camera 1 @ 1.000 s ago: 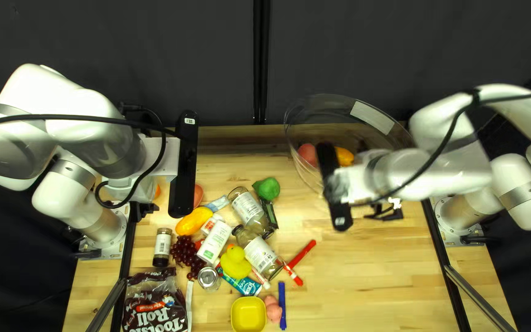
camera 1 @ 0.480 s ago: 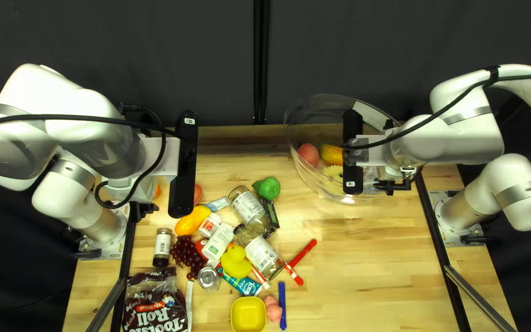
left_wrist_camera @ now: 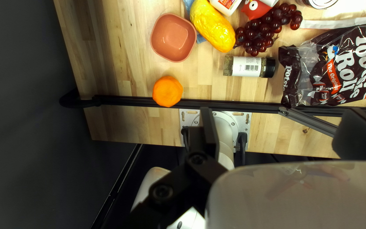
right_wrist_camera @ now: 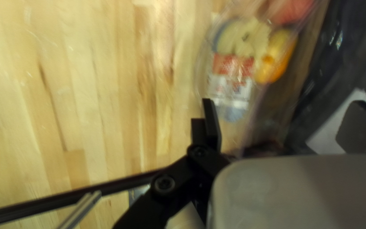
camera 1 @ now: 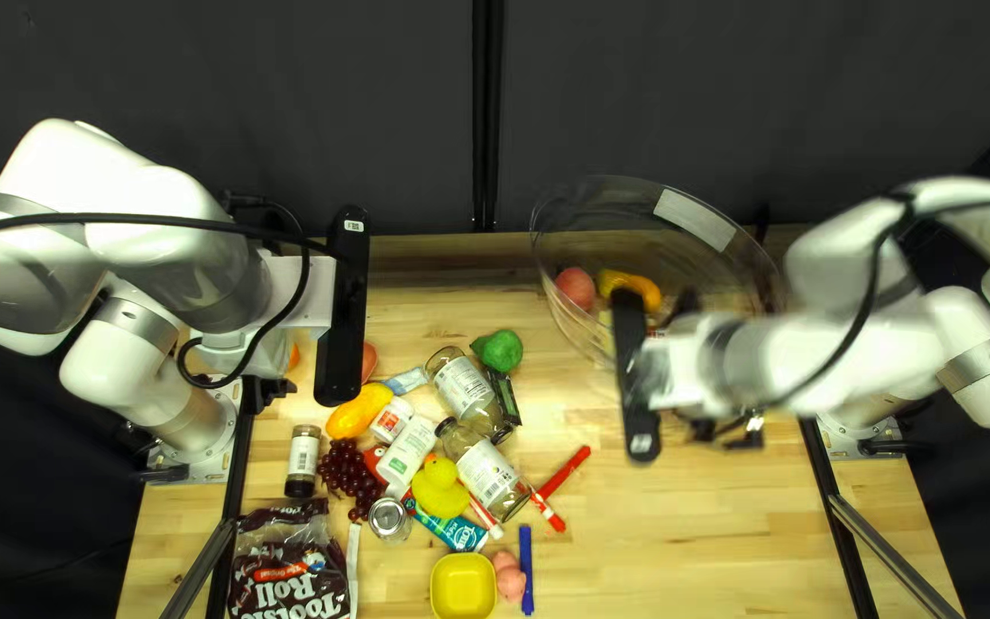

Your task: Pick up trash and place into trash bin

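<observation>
Swung low, spread, empty right gripper (right_wrist_camera: 284,125) could clip clear, round plastic bin (camera 1: 564,247) at six o'clock, top left view — left gripper (left_wrist_camera: 282,129) well away from it.

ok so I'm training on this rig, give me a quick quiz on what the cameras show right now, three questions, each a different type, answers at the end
1. Multiple choice: in the top left view, which thing lies inside the clear bowl?
A) the rubber duck
B) the blue marker
C) the red round piece

2. True or false: my left pincer is open and holds nothing.

3. Fill in the blank: in the left wrist view, the lid end of the spice jar points toward the ____.

Key: 1: C. 2: true. 3: brown candy bag.
</observation>
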You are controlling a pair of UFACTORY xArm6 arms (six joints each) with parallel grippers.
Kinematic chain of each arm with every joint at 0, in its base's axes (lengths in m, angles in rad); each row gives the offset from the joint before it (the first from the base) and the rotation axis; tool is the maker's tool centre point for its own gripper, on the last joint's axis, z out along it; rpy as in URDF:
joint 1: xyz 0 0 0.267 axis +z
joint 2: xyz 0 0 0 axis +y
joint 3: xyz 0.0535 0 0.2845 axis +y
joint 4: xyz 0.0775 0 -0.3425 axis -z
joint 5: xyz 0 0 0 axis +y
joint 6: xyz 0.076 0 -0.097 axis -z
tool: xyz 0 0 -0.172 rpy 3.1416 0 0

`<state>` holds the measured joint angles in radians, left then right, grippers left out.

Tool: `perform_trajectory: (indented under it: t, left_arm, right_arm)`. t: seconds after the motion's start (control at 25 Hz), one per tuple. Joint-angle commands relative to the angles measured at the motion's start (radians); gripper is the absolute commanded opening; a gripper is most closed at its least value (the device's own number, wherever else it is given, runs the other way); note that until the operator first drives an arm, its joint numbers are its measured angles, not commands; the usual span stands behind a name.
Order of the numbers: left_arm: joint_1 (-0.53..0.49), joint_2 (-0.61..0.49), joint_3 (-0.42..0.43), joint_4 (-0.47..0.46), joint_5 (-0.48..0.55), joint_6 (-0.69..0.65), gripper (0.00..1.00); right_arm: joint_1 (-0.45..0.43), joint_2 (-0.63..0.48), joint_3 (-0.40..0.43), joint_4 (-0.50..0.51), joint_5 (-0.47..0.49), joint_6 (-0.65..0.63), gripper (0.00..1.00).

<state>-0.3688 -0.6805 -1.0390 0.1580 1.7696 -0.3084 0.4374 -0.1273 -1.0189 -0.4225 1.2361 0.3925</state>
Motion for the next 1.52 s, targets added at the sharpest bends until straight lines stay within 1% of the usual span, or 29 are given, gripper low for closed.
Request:
perform_trajectory:
  t: [0.04,0.08,0.12,0.16,0.2,0.28,0.32,0.36,0.44,0.6,0.8,1.04,1.16,1.24,1.28,1.36,1.44,1.48,1.52]
  left_arm:
    - [0.0,0.0,0.0,0.0,0.0,0.0,1.0]
    - [0.0,0.0,0.0,0.0,0.0,0.0,1.0]
    - [0.0,0.0,0.0,0.0,0.0,0.0,1.0]
    - [0.0,0.0,0.0,0.0,0.0,0.0,1.0]
    - [0.0,0.0,0.0,0.0,0.0,0.0,1.0]
    - [0.0,0.0,0.0,0.0,0.0,0.0,1.0]
    - [0.0,0.0,0.0,0.0,0.0,0.0,1.0]
    - [0.0,0.0,0.0,0.0,0.0,0.0,1.0]
    - [0.0,0.0,0.0,0.0,0.0,0.0,1.0]
    - [0.0,0.0,0.0,0.0,0.0,0.0,1.0]
    - [0.0,0.0,0.0,0.0,0.0,0.0,1.0]
    - [0.0,0.0,0.0,0.0,0.0,0.0,1.0]
    - [0.0,0.0,0.0,0.0,0.0,0.0,1.0]
    - [0.0,0.0,0.0,0.0,0.0,0.0,1.0]
    - [0.0,0.0,0.0,0.0,0.0,0.0,1.0]
    - [0.0,0.0,0.0,0.0,0.0,0.0,1.0]
    - [0.0,0.0,0.0,0.0,0.0,0.0,1.0]
    - [0.0,0.0,0.0,0.0,0.0,0.0,1.0]
    - [0.0,0.0,0.0,0.0,0.0,0.0,1.0]
  right_arm:
    - [0.016,0.101,0.02,0.006,-0.168,0.026,1.0]
    - [0.014,0.113,0.03,0.007,-0.199,0.03,1.0]
    - [0.012,0.139,0.052,0.01,-0.258,0.037,1.0]
    - [0.01,0.147,0.06,0.013,-0.279,0.037,1.0]
    - [0.007,0.179,0.081,0.02,-0.343,0.043,1.0]
    - [0.001,0.216,0.095,0.034,-0.407,0.034,1.0]
    - [-0.004,0.254,0.097,0.044,-0.451,0.017,1.0]
    - [-0.007,0.276,0.093,0.049,-0.473,0.004,1.0]
    - [-0.024,0.326,0.087,0.073,-0.524,-0.061,1.0]
    - [-0.063,0.345,0.107,0.115,-0.587,-0.165,1.0]
    - [-0.103,0.364,0.131,0.143,-0.645,-0.247,1.0]
    - [-0.132,0.401,0.122,0.149,-0.691,-0.295,1.0]
    - [-0.145,0.411,0.118,0.151,-0.706,-0.309,0.96]
    - [-0.154,0.419,0.12,0.152,-0.719,-0.32,0.89]
    - [-0.159,0.424,0.122,0.151,-0.725,-0.325,0.89]
    - [-0.167,0.431,0.125,0.152,-0.735,-0.334,0.84]
    - [-0.174,0.436,0.13,0.155,-0.744,-0.342,0.73]
    - [-0.176,0.438,0.13,0.157,-0.746,-0.344,0.6]
    - [-0.177,0.442,0.129,0.159,-0.749,-0.348,0.19]
